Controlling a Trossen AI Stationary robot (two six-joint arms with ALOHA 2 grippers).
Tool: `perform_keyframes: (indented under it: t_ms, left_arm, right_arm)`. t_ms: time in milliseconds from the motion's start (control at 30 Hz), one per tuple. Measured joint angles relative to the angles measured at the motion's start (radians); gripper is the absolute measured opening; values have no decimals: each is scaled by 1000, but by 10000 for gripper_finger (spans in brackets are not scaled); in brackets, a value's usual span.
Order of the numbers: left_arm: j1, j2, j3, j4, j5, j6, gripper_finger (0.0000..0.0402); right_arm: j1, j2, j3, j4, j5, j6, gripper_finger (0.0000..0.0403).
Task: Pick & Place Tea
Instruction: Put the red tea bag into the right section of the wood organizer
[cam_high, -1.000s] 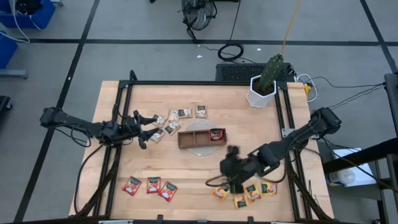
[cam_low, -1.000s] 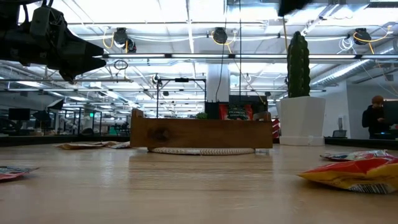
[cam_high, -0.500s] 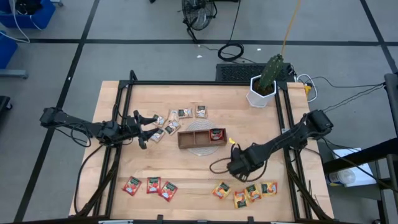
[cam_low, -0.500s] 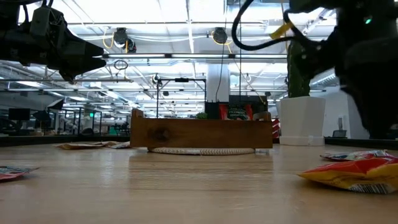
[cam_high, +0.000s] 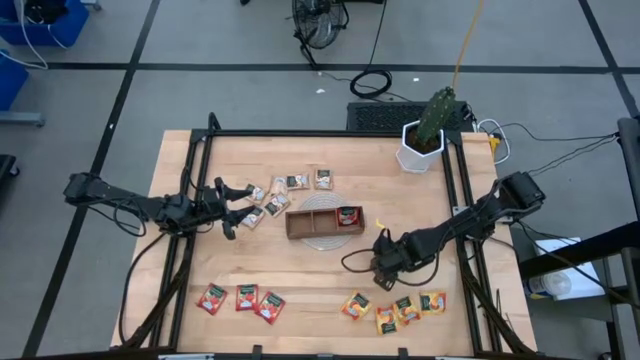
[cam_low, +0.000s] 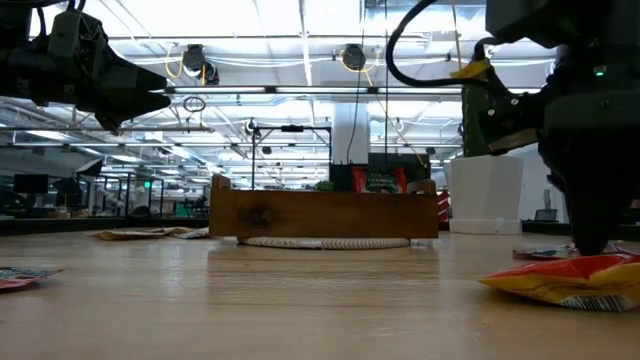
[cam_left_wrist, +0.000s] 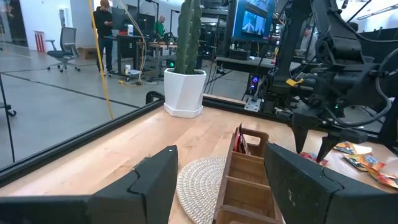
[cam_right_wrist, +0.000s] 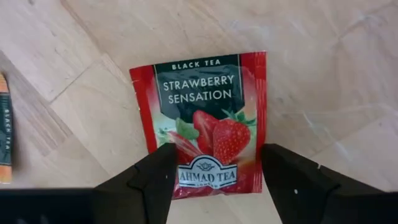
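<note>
Shifted right gripper (cam_high: 383, 262) hides red sachet (cam_right_wrist: 208, 121) overhead.

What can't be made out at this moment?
- Red sachet: in the high view, hidden beneath the right claw; whether it is touched is unclear.
- Lower part of the tray's inside: in the low view, the front wall hides it.
- Beige sachets: labels too small to read in the high view.

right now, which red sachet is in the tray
The red sachet in the tray's right-end compartment; the rest lie flat on the table.
</note>
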Motion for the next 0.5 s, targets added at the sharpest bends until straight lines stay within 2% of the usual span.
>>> perform_keyframes:
  t_ms: [200, 500]
  left_arm:
    - [0, 0, 0, 0, 0, 0, 239]
    - [0, 0, 0, 0, 0, 0, 239]
  right_arm:
    - [0, 2, -37, -24, 17, 25, 172]
    - [0, -17, -49, -5, 14, -20, 33]
